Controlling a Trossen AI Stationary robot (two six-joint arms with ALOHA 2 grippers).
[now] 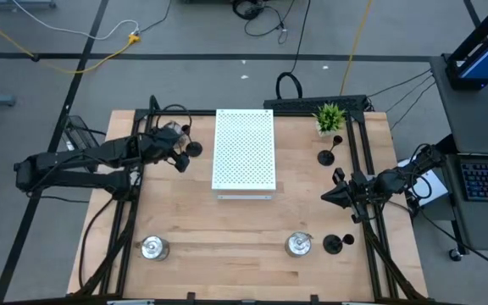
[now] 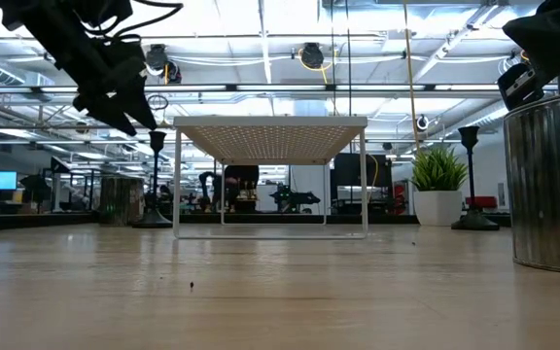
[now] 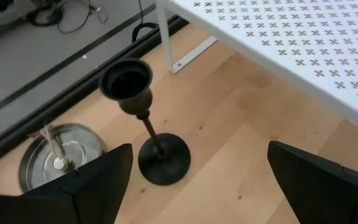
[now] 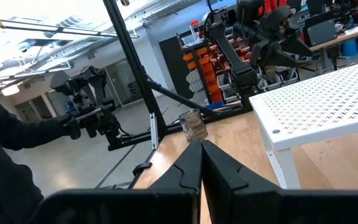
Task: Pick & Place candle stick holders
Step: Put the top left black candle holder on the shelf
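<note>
My left gripper [image 1: 181,158] [image 3: 199,152] hangs open just above a black candle stick holder [image 3: 148,127] [image 1: 195,149], which stands upright on its round base left of the white perforated board [image 1: 244,151]. Its fingers stand on either side of the holder and touch nothing. A squat silver holder [image 3: 58,155] sits on the table close beside it. My right gripper [image 1: 327,196] [image 4: 201,163] rests shut and empty at the right. Other holders stand on the table: black ones [image 1: 326,156] [image 1: 333,244] and silver ones [image 1: 153,247] [image 1: 298,245].
The white board stands on thin legs [image 2: 175,185] at the table's middle, with room beneath it. A small green potted plant [image 1: 329,117] stands at the far right. Black frame rails [image 1: 363,169] run along both table sides. A silver holder [image 2: 552,185] looms close in the low view.
</note>
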